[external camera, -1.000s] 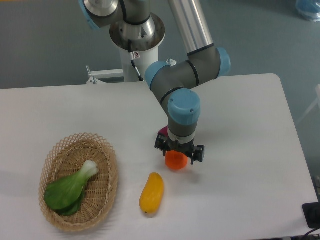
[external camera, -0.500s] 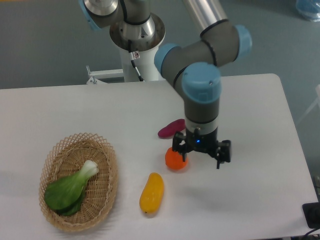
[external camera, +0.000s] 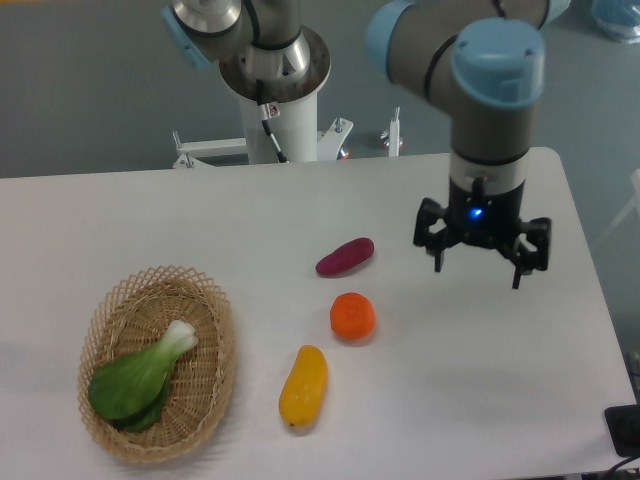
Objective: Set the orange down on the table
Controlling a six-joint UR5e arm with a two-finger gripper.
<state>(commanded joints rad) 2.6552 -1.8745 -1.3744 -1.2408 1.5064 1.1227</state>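
White table point(external camera: 150, 215) spreading beneath and on all sides of the tool, corners rounded. Grey-and-blue arm point(external camera: 490, 95) reaching in from the top, wrist pointing down at a slight tilt. Oval wicker basket point(external camera: 215, 330) far off to the tool's left and lower in view, holding a green leafy vegetable with a pale stem point(external camera: 140, 375). Gripper point(external camera: 482, 262) hanging above the right part of the tabletop, fingers spread wide, nothing between them, a small blue light glowing on the body just above. Elongated yellow-orange fruit point(external camera: 303, 387) lying well to the lower left of the tool, near the front edge. Purple sweet potato point(external camera: 345, 256) lying to the tool's left at about fingertip level in view, tilted. Orange point(external camera: 353, 316) resting on the bare tabletop down and to the left of the open fingers, well apart from them, touched by nothing; sitting between the sweet potato above it and the yellow-orange fruit below it, near both yet clear of each. Height of the fingertips above the surface not readable from this single view.
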